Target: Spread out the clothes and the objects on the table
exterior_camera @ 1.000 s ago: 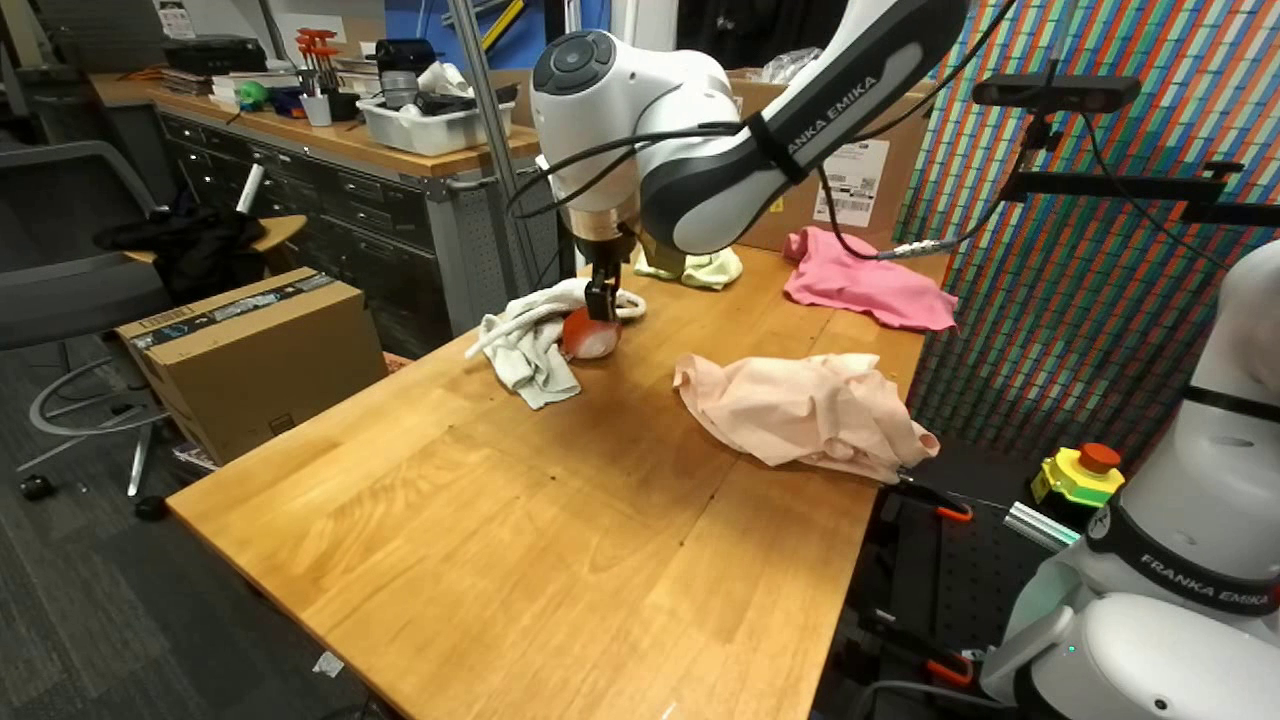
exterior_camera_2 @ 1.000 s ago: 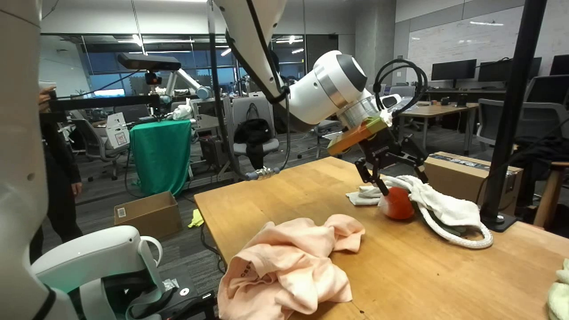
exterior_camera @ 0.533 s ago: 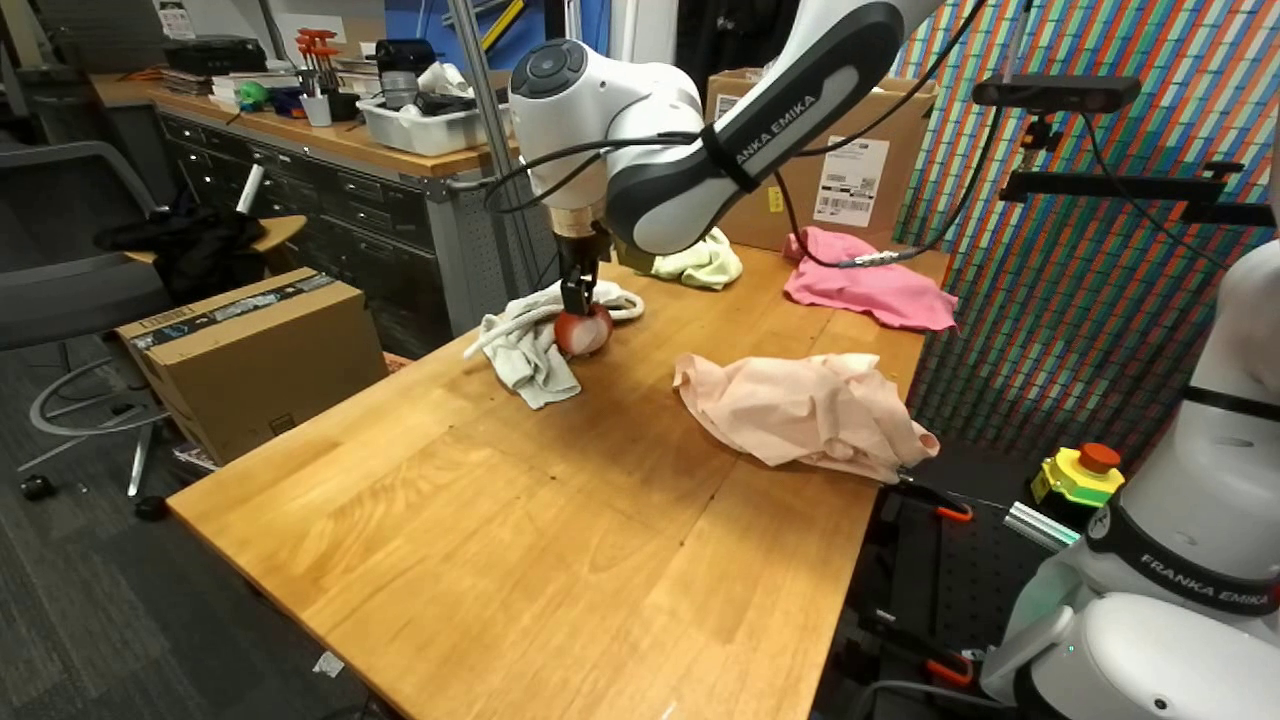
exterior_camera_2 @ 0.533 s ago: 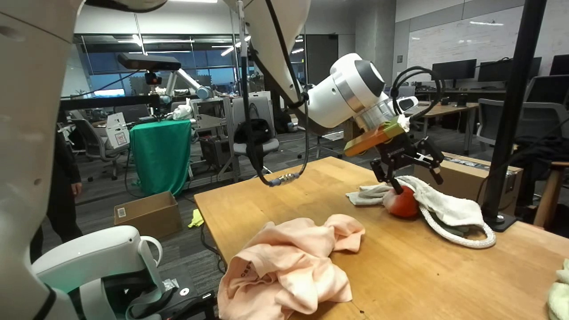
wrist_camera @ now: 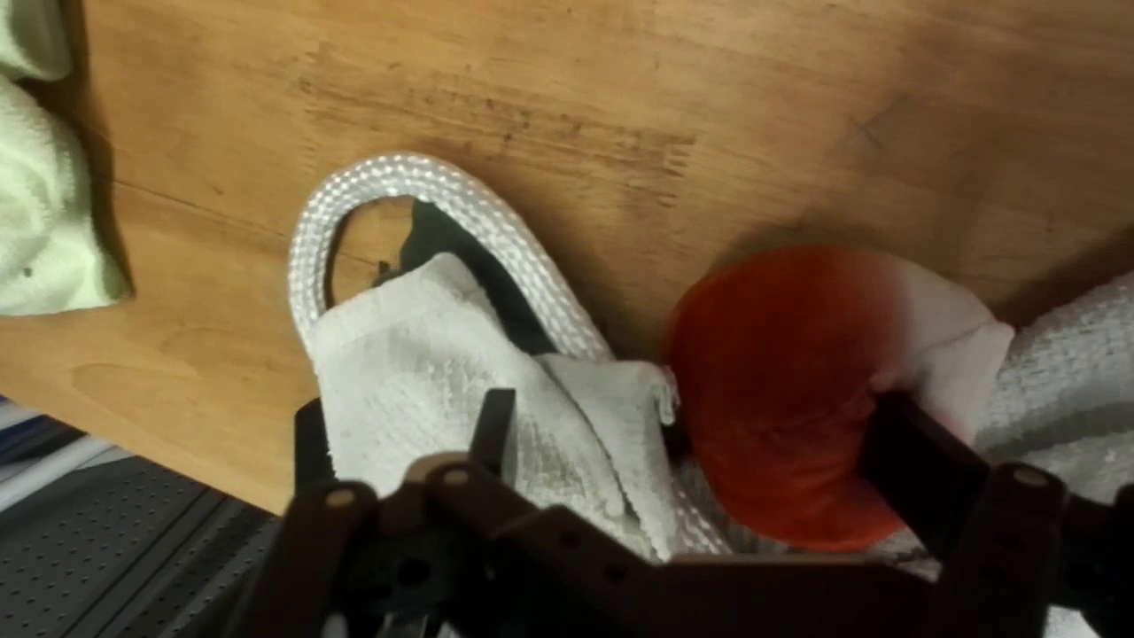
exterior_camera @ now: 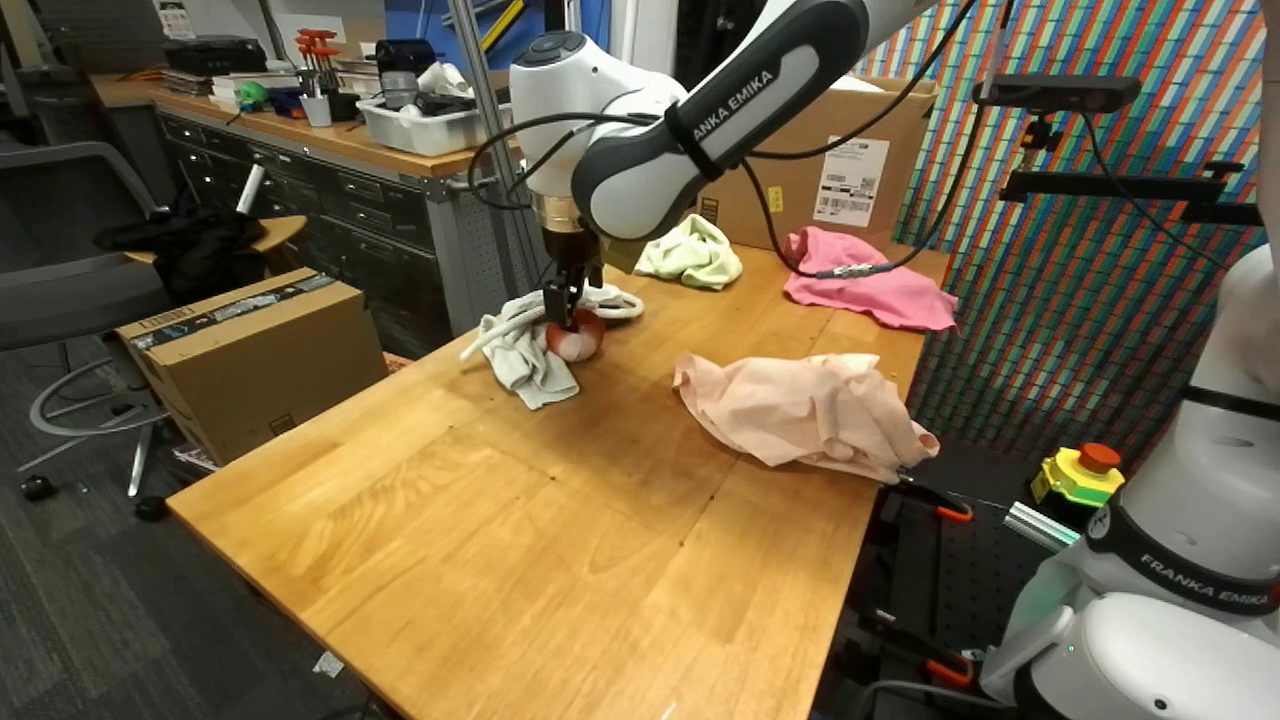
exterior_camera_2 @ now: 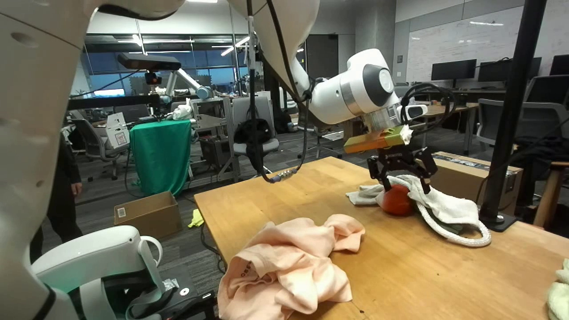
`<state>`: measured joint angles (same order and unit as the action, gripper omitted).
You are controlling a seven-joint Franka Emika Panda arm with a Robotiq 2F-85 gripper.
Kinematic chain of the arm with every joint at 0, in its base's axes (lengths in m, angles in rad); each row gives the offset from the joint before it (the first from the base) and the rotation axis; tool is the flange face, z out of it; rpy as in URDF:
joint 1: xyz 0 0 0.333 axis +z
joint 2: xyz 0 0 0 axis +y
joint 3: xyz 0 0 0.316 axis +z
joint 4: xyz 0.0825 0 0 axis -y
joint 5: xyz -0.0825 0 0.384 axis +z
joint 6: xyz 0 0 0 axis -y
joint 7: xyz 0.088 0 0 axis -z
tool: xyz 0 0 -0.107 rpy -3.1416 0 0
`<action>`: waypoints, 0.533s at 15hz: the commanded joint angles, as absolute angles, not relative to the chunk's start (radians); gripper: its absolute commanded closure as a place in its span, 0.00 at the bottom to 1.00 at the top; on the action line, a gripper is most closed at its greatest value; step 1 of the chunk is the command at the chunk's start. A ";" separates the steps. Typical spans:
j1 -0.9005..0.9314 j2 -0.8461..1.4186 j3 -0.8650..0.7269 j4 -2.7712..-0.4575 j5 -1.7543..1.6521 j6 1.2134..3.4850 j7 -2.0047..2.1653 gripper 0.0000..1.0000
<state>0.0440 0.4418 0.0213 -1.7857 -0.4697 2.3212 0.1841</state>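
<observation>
My gripper (wrist_camera: 694, 403) is open, low over a heap on the wooden table (exterior_camera: 500, 520). One finger (wrist_camera: 921, 461) presses into the red-and-white ball (wrist_camera: 780, 354); the opposite finger (wrist_camera: 496, 434) is over the white cloth (wrist_camera: 399, 363). Beside and under that cloth, the white rope (wrist_camera: 416, 173) forms a loop, and a dark green piece (wrist_camera: 452, 235) shows beneath. More white fabric (exterior_camera: 535, 365) lies past the ball. Apart from the heap are the crumpled peach cloth (exterior_camera_2: 289, 266), the pink cloth (exterior_camera: 865, 285) and the yellow-green cloth (exterior_camera: 695, 255).
A black post (exterior_camera_2: 511, 111) rises from the table edge close to the heap. Behind the table's far end is a large cardboard box (exterior_camera: 830, 160); another cardboard box (exterior_camera: 260, 370) stands beside the table. The peach cloth reaches the robot-side edge.
In both exterior views the gripper has shifted across the heap and then come down, staying open. The ball has turned and moved slightly with it; the clothes look nearly unchanged.
</observation>
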 commanded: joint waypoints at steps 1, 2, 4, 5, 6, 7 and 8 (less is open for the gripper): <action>0.036 0.471 0.027 -1.750 -0.327 2.335 0.089 0.00; 0.035 0.473 0.028 -1.751 -0.295 2.338 0.072 0.00; 0.028 0.476 0.032 -1.753 -0.234 2.344 0.037 0.00; 0.028 0.480 0.032 -1.751 -0.211 2.342 0.025 0.00; 0.027 0.485 0.032 -1.750 -0.191 2.338 0.012 0.00; 0.026 0.488 0.032 -1.751 -0.174 2.338 0.000 0.00; 0.025 0.490 0.032 -1.752 -0.158 2.336 -0.008 0.00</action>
<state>0.0372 0.4614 0.0224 -1.7821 -0.2165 2.3267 0.0413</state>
